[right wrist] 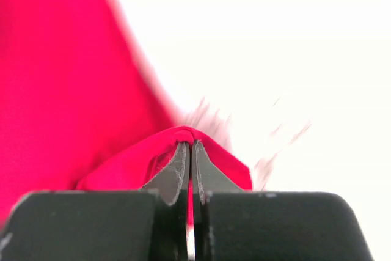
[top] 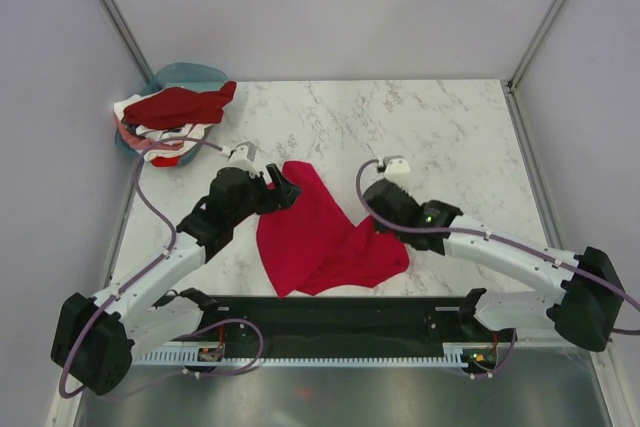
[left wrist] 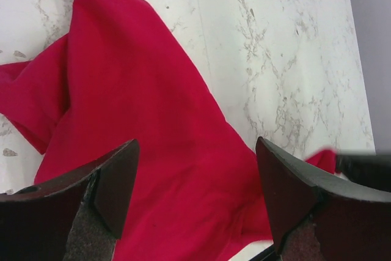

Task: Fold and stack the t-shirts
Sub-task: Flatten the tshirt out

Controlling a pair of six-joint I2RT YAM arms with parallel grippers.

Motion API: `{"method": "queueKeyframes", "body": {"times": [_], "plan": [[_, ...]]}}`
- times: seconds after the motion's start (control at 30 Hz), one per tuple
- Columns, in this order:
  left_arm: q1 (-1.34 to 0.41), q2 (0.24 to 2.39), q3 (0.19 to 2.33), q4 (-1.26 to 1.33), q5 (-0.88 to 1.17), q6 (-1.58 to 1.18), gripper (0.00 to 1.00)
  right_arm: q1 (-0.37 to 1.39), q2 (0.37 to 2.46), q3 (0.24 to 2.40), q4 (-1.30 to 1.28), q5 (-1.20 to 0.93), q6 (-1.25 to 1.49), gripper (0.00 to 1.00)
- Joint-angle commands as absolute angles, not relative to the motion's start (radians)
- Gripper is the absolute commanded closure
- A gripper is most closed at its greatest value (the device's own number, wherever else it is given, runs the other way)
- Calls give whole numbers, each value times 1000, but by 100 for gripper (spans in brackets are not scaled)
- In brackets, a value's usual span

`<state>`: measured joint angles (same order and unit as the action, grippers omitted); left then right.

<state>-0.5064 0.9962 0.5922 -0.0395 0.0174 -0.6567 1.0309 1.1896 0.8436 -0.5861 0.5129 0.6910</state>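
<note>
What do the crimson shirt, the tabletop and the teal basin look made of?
Plain crimson cloth t-shirt: soft matte fabric, fibre unclear; it drapes, wrinkles and bunches into a fold between the right fingers.
White grey-veined tabletop: marble look, smooth and flat; real stone or printed laminate, cannot tell.
Teal rounded basin: likely plastic; smooth, thin, slightly translucent-looking rim.

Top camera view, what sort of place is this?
Likely a robot lab test cell, not a home: plain grey walls box in a marble-look table, with left arm and right arm bolted at its edge.
</note>
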Motion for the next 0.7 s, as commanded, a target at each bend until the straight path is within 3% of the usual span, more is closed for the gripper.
{"method": "queueKeyframes", "body": {"times": [0.0,0.27,0.4,0.67], "plan": [[-523,1000,597,35,78,-580,16,794,1223,937,-481,502,551,100],[-652,1136,658,80,192,-505,15,471,1298,979,-296,465,575,100],[-713,1265,739,69,244,-457,18,460,1269,887,-151,414,601,100],[-877,1488,877,6,134,-384,27,459,1244,822,-117,380,611,100]]}}
